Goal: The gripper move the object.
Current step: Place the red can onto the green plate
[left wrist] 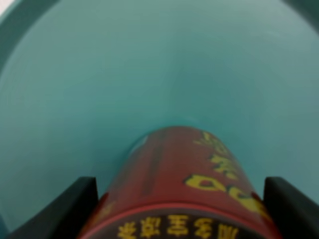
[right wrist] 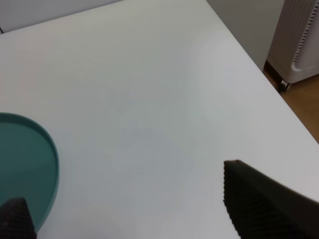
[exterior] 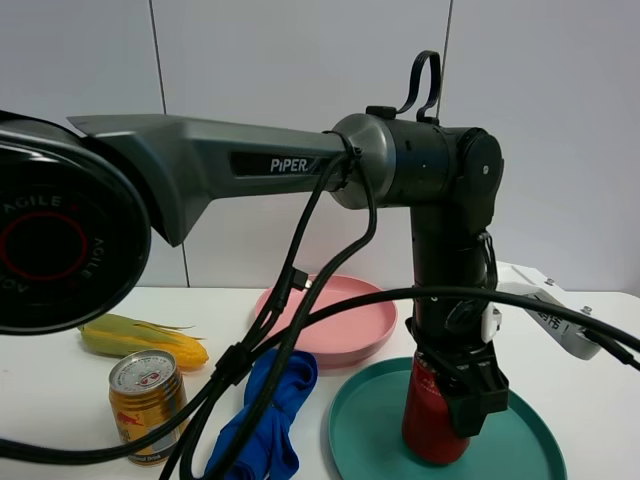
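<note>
The left gripper [exterior: 470,392] was clamped on the red can [exterior: 428,425], one black jaw pressed to each side of its upper body. The can stood upright directly below the gripper, inside the teal plate [exterior: 520,452]. Whether its base rested on the plate or hung just clear could not be told. In the left wrist view the can [left wrist: 174,179], with its gold lettering, filled the gap between the gripper's jaws.

To the left of that gripper lay a crumpled blue cloth [exterior: 270,415]. Farther left on the desk [exterior: 40,400] stood a gold can [exterior: 147,400], with an ear of corn [exterior: 140,340] behind it. A pink plate [exterior: 345,320] sat just behind and left of the gripper.

The right gripper [right wrist: 142,214] had its jaws spread wide, holding nothing, over bare desk, with the teal plate's rim beside one fingertip.
</note>
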